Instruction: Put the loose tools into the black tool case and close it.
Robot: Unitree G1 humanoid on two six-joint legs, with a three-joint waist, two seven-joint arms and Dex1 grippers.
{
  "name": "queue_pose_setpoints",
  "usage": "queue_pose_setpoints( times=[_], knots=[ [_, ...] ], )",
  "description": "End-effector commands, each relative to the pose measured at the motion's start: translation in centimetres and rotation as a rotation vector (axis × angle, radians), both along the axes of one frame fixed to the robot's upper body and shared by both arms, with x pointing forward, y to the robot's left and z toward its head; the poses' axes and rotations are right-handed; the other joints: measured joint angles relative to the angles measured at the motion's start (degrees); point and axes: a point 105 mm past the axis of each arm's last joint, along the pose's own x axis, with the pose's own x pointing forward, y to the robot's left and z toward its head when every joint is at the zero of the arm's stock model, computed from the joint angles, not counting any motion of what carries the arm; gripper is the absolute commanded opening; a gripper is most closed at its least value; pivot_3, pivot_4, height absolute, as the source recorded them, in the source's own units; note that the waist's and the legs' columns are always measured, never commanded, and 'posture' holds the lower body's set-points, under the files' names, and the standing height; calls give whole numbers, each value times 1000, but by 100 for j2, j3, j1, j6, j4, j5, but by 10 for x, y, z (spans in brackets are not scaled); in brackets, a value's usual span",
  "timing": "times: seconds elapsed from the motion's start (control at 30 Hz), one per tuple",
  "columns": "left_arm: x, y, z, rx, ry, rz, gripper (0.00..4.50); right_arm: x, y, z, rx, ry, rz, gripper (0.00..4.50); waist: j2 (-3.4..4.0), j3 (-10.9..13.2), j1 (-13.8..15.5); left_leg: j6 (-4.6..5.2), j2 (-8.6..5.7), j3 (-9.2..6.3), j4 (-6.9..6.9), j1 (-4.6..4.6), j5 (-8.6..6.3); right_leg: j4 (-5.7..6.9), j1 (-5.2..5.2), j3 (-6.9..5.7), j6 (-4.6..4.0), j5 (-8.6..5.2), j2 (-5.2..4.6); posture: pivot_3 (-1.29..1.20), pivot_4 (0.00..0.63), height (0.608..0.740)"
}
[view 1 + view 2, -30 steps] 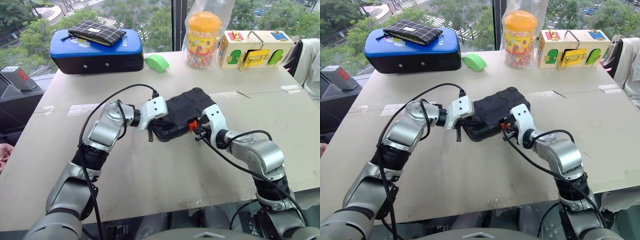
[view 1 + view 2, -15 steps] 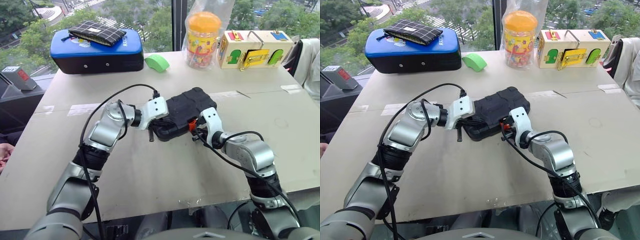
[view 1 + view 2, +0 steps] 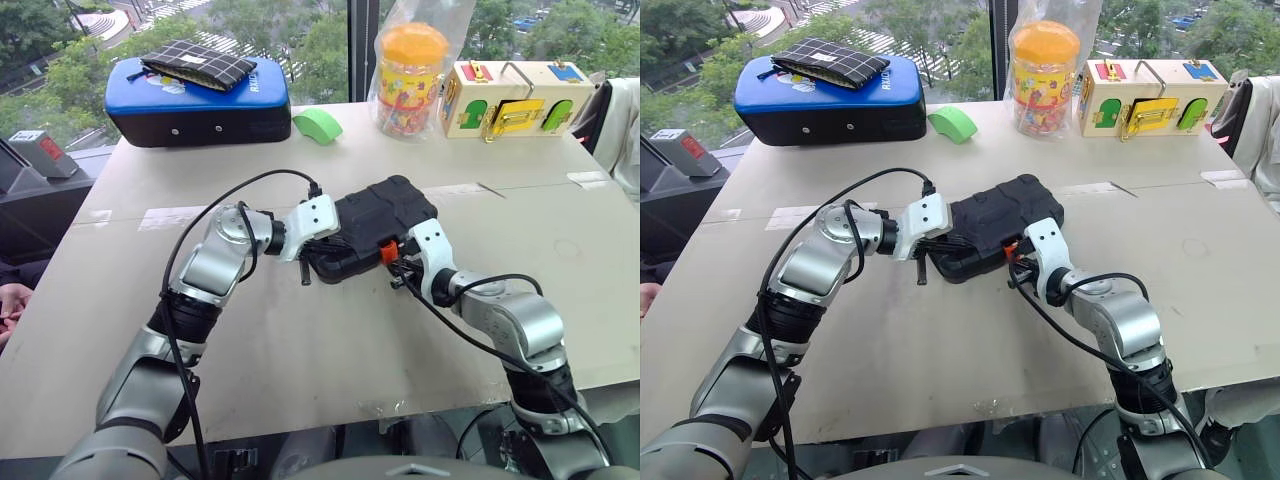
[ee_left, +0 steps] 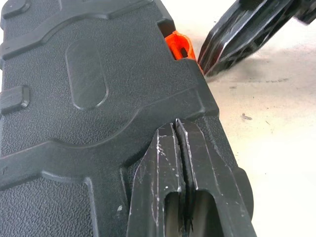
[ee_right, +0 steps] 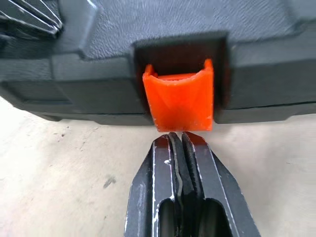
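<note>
While the black plastic clamshell tool case [image 3: 368, 225] lies lid-up mid-table | left gripper [image 4: 177, 129] – fingers together – rests on its lid | right gripper [image 5: 180, 139], pinched shut, tips at the orange latch [image 5: 180, 101] | behind, well apart: blue rounded case [image 3: 195, 100], green wedge [image 3: 318, 125], orange-lidded jar [image 3: 409, 75], yellow wooden latch box [image 3: 510, 98].

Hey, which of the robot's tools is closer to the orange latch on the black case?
Right. The right tool, shut, has its tips just below the orange latch at the case's front edge. The left tool, also shut, rests on the black case lid, farther from the latch.
</note>
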Motion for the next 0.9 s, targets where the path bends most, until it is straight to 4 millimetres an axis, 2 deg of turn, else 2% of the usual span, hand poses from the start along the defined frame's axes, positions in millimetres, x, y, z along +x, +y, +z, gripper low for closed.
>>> queue_pose_setpoints(
  times=[0.03, 0.37, 0.9],
  knots=[
    [-11, 0, -40, 79, 142, 1, 0, -2, 2, 13, 31, -41, 7, 32, 0, 0, 2, 0, 0, 0, 0, 0, 0, 0, 1, -1, 0, 0, 0, 0, 150, 740],
    [-10, 1, -41, 86, 142, 6, 0, 12, 12, 21, 47, -71, 4, 32, 0, 0, -3, 0, -2, 0, 1, 1, 0, -1, 4, -2, 0, 0, -2, 0, 150, 740],
    [-15, 1, -51, 99, 170, 2, 0, 18, 16, 30, 54, -101, 17, 32, 2, 1, -9, 0, -2, 0, 0, 1, 0, 0, 4, -2, 0, 0, -2, 0, 150, 740]
  ],
)
